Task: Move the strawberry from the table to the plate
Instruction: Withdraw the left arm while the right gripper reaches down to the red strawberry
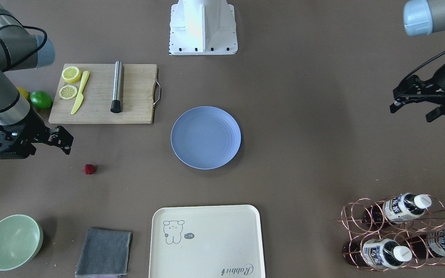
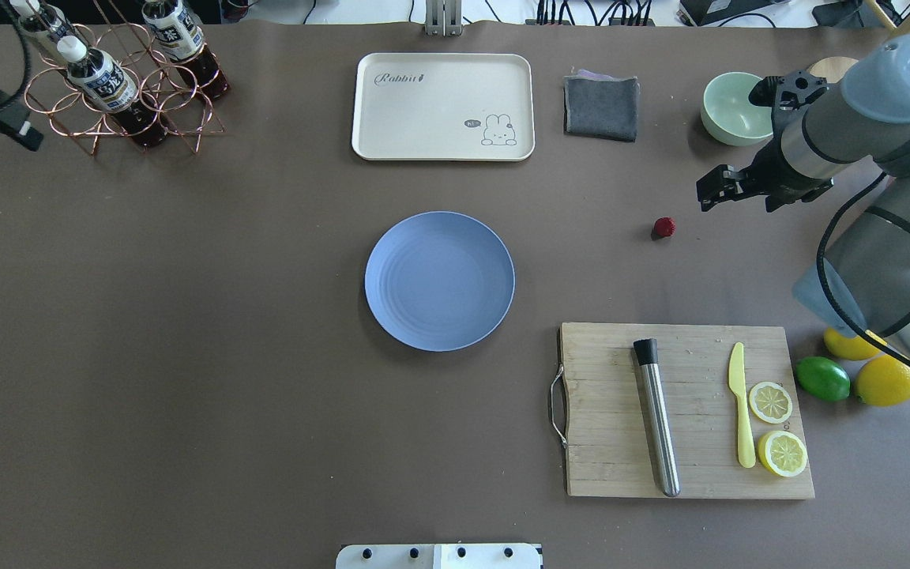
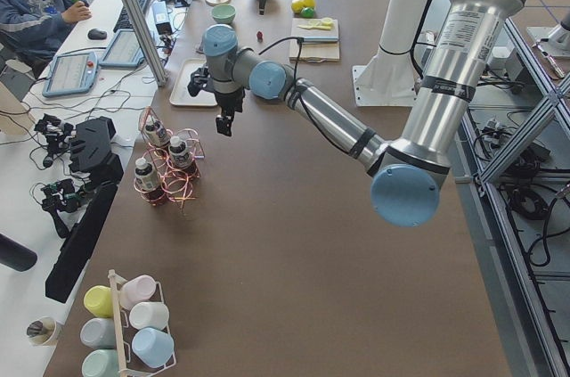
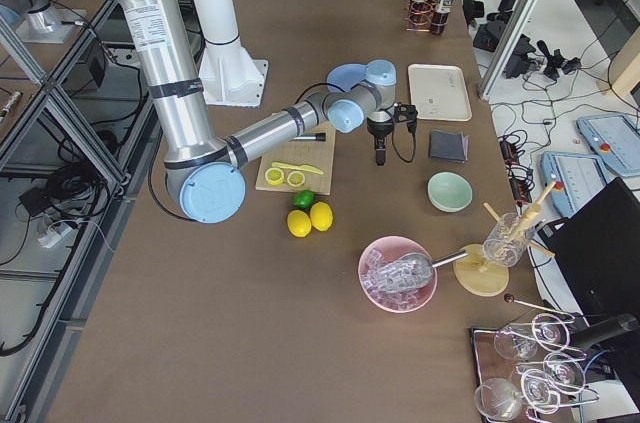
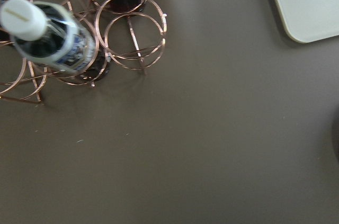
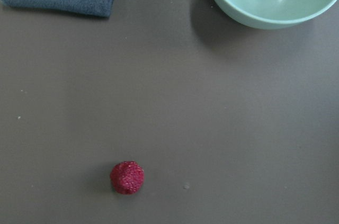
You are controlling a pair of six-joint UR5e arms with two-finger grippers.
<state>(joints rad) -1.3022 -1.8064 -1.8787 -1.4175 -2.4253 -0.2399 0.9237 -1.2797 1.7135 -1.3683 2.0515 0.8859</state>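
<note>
Right hand (image 1: 67,142) hangs spread and empty over the grey-brown tabletop (image 1: 303,146). The periwinkle plate (image 1: 206,137) lies bare, well apart. The strawberry (image 1: 89,169) sits on the tabletop near the hand. It is likely light, soft and easily bruised, so pinch its widest middle gently from above.

The table (image 1: 303,162) is matt, the plate (image 1: 205,137) matt and faintly ringed. The strawberry (image 1: 89,169) is bumpy. The cutting board (image 1: 137,92) is grained wood, the rod (image 1: 117,85) brushed metal, the grey towel (image 1: 104,251) soft cloth, the bottle rack (image 1: 361,220) shiny coppery wire.
</note>
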